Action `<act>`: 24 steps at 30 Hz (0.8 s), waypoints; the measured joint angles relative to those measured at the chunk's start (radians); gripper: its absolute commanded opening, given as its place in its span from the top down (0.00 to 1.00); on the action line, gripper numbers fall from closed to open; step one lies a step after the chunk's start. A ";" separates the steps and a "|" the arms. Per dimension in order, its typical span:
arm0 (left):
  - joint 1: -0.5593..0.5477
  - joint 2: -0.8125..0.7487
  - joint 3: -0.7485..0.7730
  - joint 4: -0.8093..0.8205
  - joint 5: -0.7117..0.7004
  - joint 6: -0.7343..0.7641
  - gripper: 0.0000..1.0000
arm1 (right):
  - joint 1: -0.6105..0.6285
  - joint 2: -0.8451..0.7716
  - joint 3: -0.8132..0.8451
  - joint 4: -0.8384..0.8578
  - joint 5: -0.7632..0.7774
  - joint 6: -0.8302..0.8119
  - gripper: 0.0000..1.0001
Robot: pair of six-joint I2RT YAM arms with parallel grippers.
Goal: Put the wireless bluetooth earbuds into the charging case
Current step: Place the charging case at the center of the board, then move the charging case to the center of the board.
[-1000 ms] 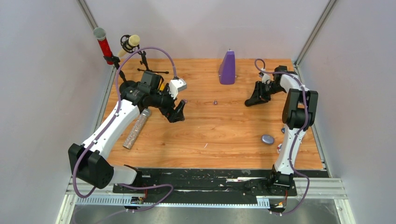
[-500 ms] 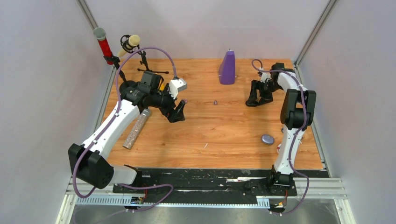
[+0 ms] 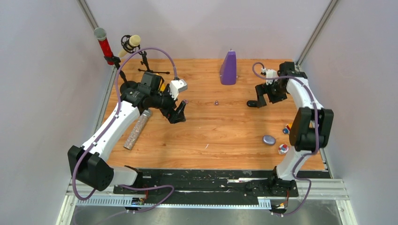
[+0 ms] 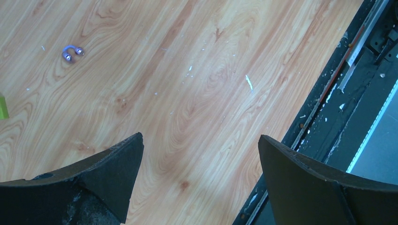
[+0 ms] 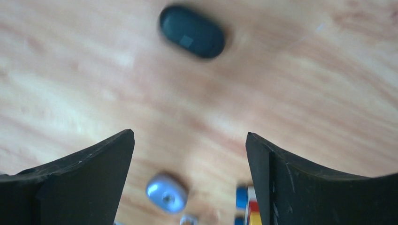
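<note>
Holding the left gripper (image 4: 199, 139) spread wide above bare wood, grasping nothing, its two black fingers (image 4: 108, 173) framing only the light plank-patterned wooden table (image 3: 211, 136). Finding the pale purple glossy earbud (image 4: 72, 51) lying on that wood toward the upper left of the left wrist view, a single C-shaped clip with two rounded ends, well apart from both fingertips. Placing it, from the overhead camera, near the middle of the table toward the back, between the left gripper and the black oval charging case (image 5: 191, 32), and in front of the tall purple wedge-shaped block (image 3: 228, 68). Holding the right gripper (image 5: 189, 136) released too, jaws standing far apart with nothing between them. Hovering it over the wood just beside the black case, that case lying flat ahead of the fingertips and touching neither. Showing the case only as a blur in the right wrist view, so not telling lid up from lid down. Catching a blue-grey glossy oval case (image 5: 166, 193) lying nearer the robot's base on the right side, close to some small red, blue and white pieces (image 5: 248, 206), too blurred to identify. Noting a glittery grey cylinder (image 3: 137, 130) lying just beside the left arm and a red-bodied microphone (image 3: 104, 44) propped at the far left corner.
</note>
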 measured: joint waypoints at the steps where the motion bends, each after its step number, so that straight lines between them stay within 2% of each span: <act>1: 0.000 0.000 0.000 0.000 0.000 0.000 0.00 | 0.007 -0.074 -0.067 0.000 0.000 -0.048 0.08; 4: 0.000 -0.004 -0.006 0.005 -0.002 0.000 0.00 | 0.030 -0.289 -0.285 -0.017 0.006 -0.200 0.09; 11: 0.000 -0.006 -0.015 0.012 -0.013 0.000 0.00 | 0.045 -0.483 -0.628 -0.040 0.050 -0.397 0.10; 17: 0.000 -0.006 -0.015 0.019 -0.022 0.000 0.00 | 0.045 -0.544 -0.738 0.005 0.086 -0.459 0.13; 24: 0.000 -0.006 -0.015 0.023 -0.022 0.000 0.00 | 0.046 -0.510 -0.770 0.103 0.120 -0.480 0.23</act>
